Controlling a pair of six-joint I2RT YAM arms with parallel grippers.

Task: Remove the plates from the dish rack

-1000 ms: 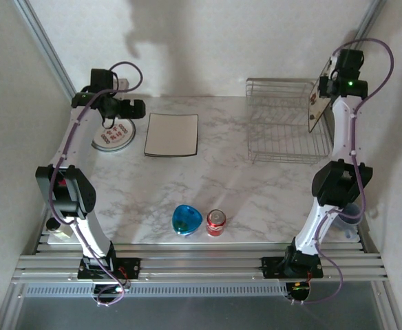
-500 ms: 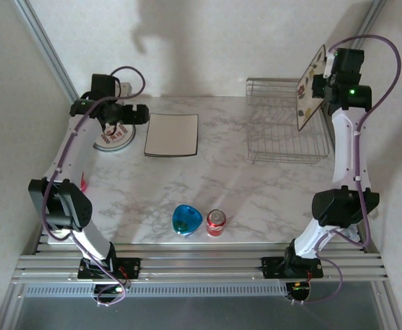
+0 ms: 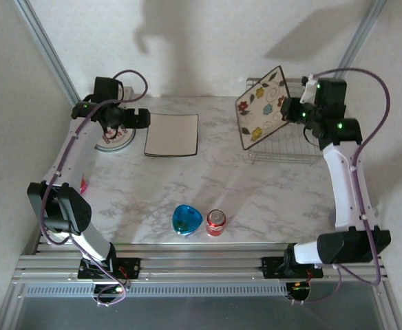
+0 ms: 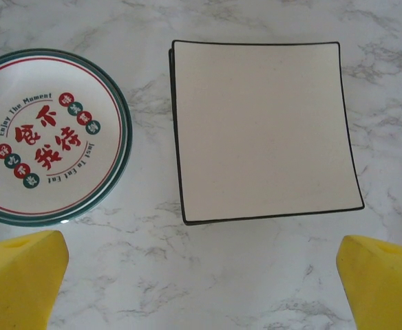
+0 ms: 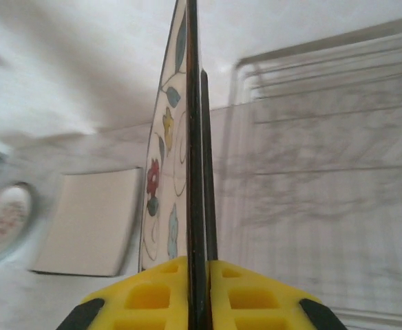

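My right gripper (image 3: 288, 110) is shut on the edge of a square cream plate with flower marks (image 3: 261, 107). The plate hangs tilted in the air above the left part of the silver wire dish rack (image 3: 288, 155). In the right wrist view it stands edge-on (image 5: 194, 124) between the yellow fingers (image 5: 153, 295), with the rack (image 5: 325, 137) behind it. A plain square cream plate (image 3: 172, 134) (image 4: 263, 130) and a round plate with red patterns (image 3: 115, 139) (image 4: 49, 134) lie flat on the table. My left gripper (image 3: 142, 118) (image 4: 204, 289) hovers open above the gap between them, holding nothing.
A glossy blue bowl (image 3: 187, 220) and a red can (image 3: 216, 222) stand near the table's front edge. A small pink thing (image 3: 84, 184) peeks out behind the left arm. The back wall runs close behind the rack.
The right arm has swung the flower plate from the rack's right side leftward and turned its patterned face up toward the camera. The left arm has hardly moved.
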